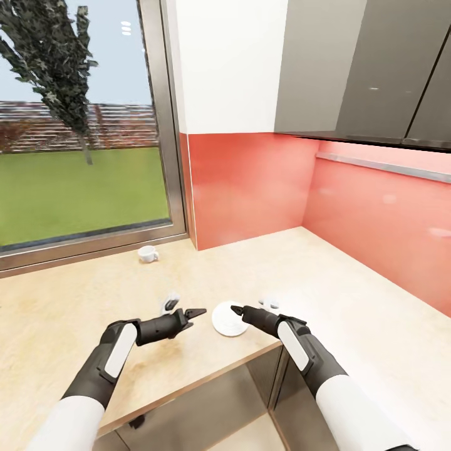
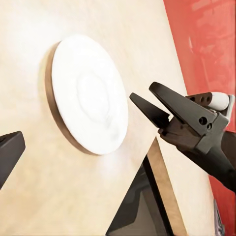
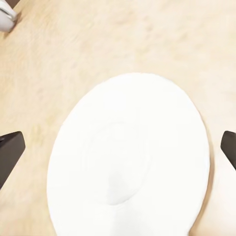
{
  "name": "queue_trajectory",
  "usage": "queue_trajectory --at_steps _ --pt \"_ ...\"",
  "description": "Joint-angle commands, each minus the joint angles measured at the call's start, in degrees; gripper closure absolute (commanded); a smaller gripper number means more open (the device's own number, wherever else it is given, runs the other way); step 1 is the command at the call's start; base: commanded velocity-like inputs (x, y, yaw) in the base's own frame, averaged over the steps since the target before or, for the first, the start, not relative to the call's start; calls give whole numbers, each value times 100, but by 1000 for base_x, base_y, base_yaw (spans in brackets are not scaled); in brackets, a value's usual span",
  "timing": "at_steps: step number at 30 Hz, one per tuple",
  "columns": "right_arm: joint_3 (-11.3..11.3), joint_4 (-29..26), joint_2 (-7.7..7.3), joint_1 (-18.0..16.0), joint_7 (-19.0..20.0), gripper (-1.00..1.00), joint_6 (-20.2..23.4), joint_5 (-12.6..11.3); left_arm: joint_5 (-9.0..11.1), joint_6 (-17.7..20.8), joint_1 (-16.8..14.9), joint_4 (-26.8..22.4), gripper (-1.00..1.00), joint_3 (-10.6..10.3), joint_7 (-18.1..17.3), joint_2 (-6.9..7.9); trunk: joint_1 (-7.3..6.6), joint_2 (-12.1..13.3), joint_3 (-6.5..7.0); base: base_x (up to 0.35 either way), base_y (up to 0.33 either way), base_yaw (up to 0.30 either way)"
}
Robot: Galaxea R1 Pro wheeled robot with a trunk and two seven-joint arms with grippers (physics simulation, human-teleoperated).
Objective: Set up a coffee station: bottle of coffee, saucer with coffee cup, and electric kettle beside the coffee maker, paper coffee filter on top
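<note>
Spread right gripper (image 1: 234, 309) hung just above saucer (image 1: 229, 319); left gripper (image 1: 199, 311) fingers open. Might have nudged saucer off countertop (image 1: 75, 313) edge.

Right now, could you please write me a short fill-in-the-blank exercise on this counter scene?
1. The saucer lies flat on the ____.
2. The coffee cup stands near the ____, apart from the saucer.
3. The right hand points at the saucer with its fingers ____.
4. The wall behind the countertop is ____.

Missing words: countertop; window; open; red
</note>
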Motion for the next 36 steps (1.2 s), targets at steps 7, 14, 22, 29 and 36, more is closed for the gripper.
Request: queue_trajectory --at_steps 7,14,22,29,36 --pt "-9 -31 -15 -4 3 -100 25 -16 13 -143 -5 218 -100 -81 -609 12 2 -9 -10 0 0 -18" --pt "-10 -26 -18 -4 2 -100 25 -16 19 -149 -5 222 -100 -63 -757 60 2 -9 -10 0 0 -139" --pt "-3 -23 -11 -4 3 -100 25 -16 21 -151 -5 222 -100 -30 -797 62 2 -9 -10 0 0 -9" --pt "-9 -1 -18 -4 206 -100 29 -20 43 -202 1 229 -100 -33 -804 12 2 -9 -10 0 0 0" --pt "-10 23 -27 -4 680 -100 33 1 43 -238 4 328 -100 -49 -1024 1 2 -9 -10 0 0 0"
